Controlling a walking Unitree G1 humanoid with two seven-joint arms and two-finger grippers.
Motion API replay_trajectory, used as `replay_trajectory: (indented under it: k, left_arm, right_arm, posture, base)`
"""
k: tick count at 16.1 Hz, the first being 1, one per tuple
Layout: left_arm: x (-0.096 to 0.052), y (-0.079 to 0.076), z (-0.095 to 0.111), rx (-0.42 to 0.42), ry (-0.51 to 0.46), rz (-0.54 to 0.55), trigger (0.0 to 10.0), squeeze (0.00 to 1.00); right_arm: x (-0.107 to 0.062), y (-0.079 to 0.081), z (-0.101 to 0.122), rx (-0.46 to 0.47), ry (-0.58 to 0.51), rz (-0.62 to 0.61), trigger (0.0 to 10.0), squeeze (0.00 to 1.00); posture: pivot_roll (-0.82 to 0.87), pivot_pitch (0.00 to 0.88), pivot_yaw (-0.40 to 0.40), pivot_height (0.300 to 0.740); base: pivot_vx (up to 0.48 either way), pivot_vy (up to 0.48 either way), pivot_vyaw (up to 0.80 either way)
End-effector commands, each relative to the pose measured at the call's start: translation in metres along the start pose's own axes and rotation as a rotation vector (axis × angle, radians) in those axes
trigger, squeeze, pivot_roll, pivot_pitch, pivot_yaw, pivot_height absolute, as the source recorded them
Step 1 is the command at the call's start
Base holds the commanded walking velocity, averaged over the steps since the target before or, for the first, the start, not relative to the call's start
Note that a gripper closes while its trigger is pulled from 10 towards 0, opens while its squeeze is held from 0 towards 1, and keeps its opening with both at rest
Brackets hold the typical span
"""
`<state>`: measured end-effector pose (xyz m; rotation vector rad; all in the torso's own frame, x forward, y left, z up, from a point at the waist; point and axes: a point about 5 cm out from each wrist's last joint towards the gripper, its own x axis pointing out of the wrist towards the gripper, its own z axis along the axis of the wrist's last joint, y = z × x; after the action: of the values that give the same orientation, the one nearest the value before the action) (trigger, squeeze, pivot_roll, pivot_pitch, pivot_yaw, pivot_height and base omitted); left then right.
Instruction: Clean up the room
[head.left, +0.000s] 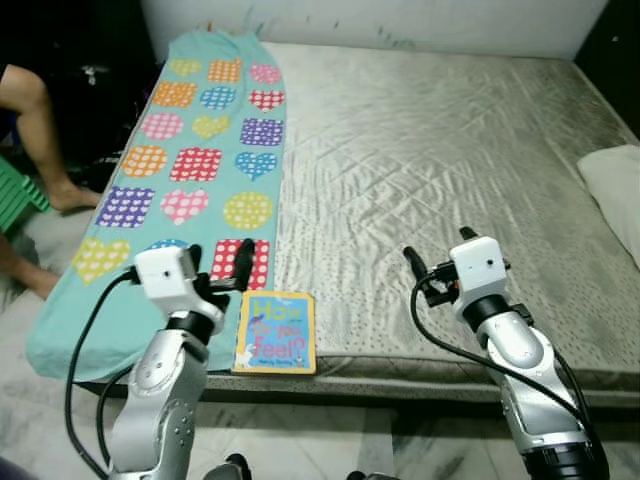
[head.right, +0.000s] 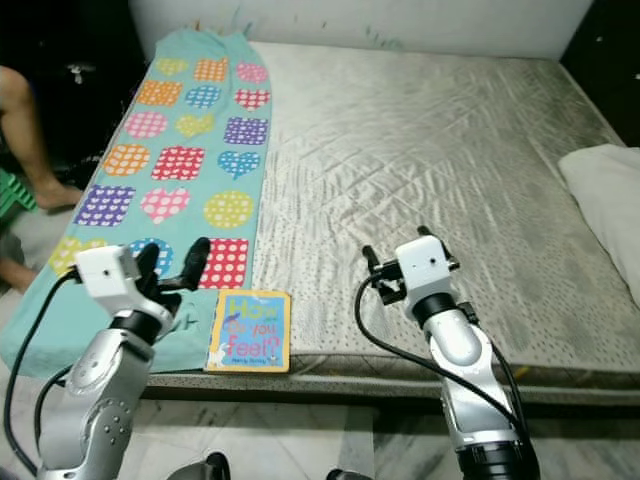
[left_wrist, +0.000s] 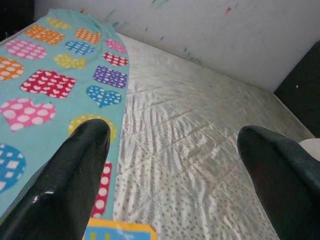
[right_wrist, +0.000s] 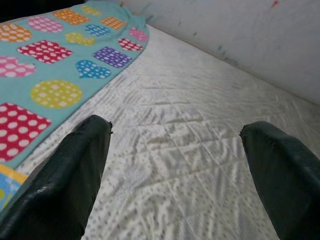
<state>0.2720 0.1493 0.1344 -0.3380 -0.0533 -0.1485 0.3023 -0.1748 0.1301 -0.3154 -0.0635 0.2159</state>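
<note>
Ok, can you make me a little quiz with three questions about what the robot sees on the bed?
1. True or false: the small picture book with a yellow and blue cover lies at the near edge of the grey quilted mattress.
2. Which covers the bed's left side: A) a plain red rug, B) a teal blanket with dotted hearts and squares, C) a striped curtain?
3. Are the left gripper and right gripper holding anything?

Key: 1 true. 2 B. 3 No, both are open and hold nothing.
</note>
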Motion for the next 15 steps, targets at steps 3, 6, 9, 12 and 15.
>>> replay_trajectory:
  k: [3,6,9,12,15]
  left_arm:
    - [0.004,0.003,-0.001,0.004,0.011,-0.010,10.0,0.00]
    - [0.009,0.005,0.001,0.008,0.002,-0.001,10.0,0.00]
    - [0.010,0.003,-0.001,0.013,0.011,-0.018,10.0,0.00]
    - [0.013,0.003,0.000,0.009,0.003,-0.020,10.0,0.00]
    - [0.014,0.003,0.000,0.003,-0.003,-0.027,10.0,0.00]
  right_arm:
    - [0.002,0.003,-0.002,0.006,-0.001,-0.010,10.0,0.00]
    - [0.005,0.002,-0.002,0.007,-0.009,-0.010,10.0,0.00]
    - [0.006,-0.002,-0.004,0.000,-0.006,-0.035,10.0,0.00]
    - [0.005,-0.003,-0.006,-0.002,-0.004,-0.039,10.0,0.00]
    - [0.007,-0.003,-0.007,-0.006,-0.007,-0.041,10.0,0.00]
  posture:
    - [-0.08,0.127,-0.024,0.740]
    - [-0.08,0.116,-0.014,0.740]
    - [-0.08,0.107,-0.004,0.740]
    - [-0.08,0.103,-0.003,0.740]
    - [-0.08,0.097,-0.003,0.740]
  base:
    - [0.284,0.000,0.00]
    - [0.283,0.000,0.00]
    - [0.250,0.000,0.00]
    - [0.250,0.000,0.00]
    - [0.279,0.000,0.00]
